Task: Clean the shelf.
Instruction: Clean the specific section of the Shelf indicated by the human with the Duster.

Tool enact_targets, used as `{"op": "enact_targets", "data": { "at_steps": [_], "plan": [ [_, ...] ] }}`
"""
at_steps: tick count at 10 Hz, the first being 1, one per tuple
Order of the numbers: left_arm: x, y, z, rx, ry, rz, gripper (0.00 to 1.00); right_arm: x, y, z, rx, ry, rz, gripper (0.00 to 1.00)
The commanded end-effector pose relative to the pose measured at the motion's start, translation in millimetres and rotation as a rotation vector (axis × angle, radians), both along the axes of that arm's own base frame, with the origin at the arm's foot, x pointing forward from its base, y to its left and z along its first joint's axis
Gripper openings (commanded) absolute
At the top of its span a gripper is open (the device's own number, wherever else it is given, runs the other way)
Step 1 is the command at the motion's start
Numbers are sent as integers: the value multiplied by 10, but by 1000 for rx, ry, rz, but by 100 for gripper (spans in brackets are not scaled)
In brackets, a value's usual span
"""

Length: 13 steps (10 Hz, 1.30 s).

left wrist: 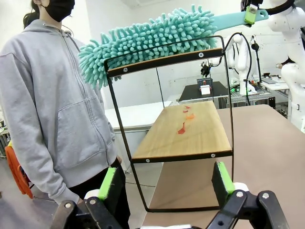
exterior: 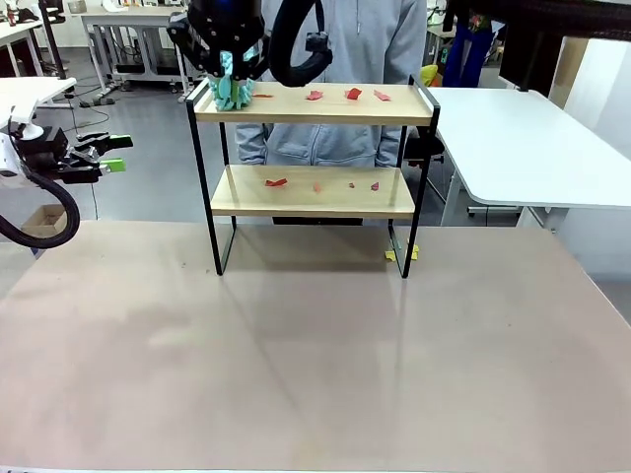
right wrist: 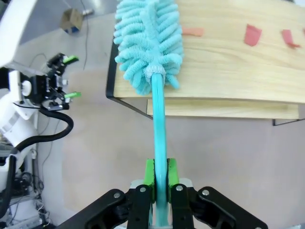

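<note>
Clamped on the teal duster point(right wrist: 150, 43) at the ten o'clock corner of the shelf point(exterior: 325, 116) (standing at twelve o'clock on the table point(exterior: 296, 345); left gripper point(exterior: 110, 154) spread apart), the right gripper point(right wrist: 160, 168) could tip it by pressing hard.

Beige table point(exterior: 296, 374) carries shelf point(exterior: 211, 158) toward far side. Top board point(exterior: 296, 106): red scraps point(exterior: 353, 94), teal duster point(exterior: 235, 91) head at left end. Lower board point(exterior: 325, 202): red bits point(exterior: 276, 181). Yellow bits point(exterior: 399, 255) on table by shelf's right leg.

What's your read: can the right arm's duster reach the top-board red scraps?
Probably yes: the right gripper holds the duster atop the shelf; the red scraps lie farther along that open top board.
</note>
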State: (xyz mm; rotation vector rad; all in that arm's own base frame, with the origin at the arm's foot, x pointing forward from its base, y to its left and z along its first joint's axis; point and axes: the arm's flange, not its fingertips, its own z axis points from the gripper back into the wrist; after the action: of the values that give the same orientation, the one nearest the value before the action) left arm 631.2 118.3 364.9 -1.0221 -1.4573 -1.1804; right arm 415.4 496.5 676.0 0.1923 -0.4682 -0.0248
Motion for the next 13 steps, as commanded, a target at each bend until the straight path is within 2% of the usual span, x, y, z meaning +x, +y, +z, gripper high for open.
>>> {"op": "enact_targets", "data": {
  "at_steps": [1,5,10,12,13],
  "plan": [
    [-27,-7,24,8,1,-7,100,-220,-453,-33,18,25,-40,13],
    [-27,-7,24,8,1,-7,100,-438,-1417,-85,91,59,-111,13],
    [-27,-7,24,8,1,-7,100,-756,-2376,-125,55,77,-326,13],
    [-27,-7,24,8,1,-7,100,-902,-2479,-1,-19,6,-354,13],
    [-27,-7,24,8,1,-7,100,-986,-2422,115,-22,-105,-334,13]
  ]
}}
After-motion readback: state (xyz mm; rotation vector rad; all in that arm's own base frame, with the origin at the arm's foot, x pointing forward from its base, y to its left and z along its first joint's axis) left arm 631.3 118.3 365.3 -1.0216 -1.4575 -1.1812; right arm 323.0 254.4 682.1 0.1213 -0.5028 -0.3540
